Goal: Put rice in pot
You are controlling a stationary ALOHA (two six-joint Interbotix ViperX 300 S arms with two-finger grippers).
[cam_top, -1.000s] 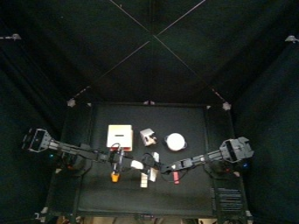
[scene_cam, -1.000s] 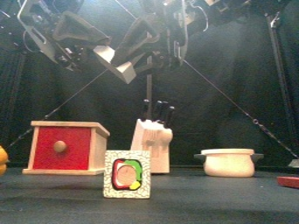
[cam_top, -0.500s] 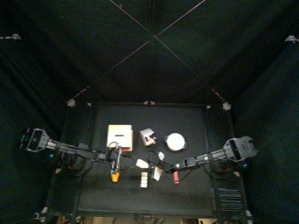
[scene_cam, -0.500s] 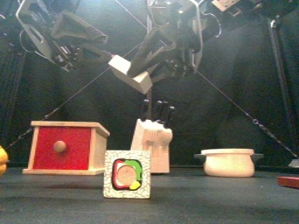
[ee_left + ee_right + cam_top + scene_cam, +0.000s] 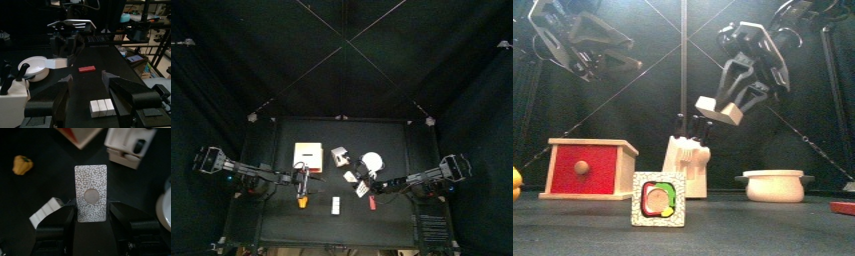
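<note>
Black curtains enclose the small black table [image 5: 338, 215], over which the rice [image 5: 718, 107], a small pale cream-white blocky piece, is held in the air by the right gripper [image 5: 723, 106]; its speckled face is seen clamped between the 2 black jaws in the right wrist view [image 5: 90, 192], so the jaws are spread about as wide as the block and closed on it. The pot [image 5: 775, 185], a small round white vessel, stands on the table to the right in the front view, lower than the block and apart from it. It is judged that the block should be carried over the pot's open mouth, lowered inside the rim, and only then released; a drop from height risks a bounce out. The left gripper [image 5: 85, 100] hangs with jaws parted, holding nothing.
</note>
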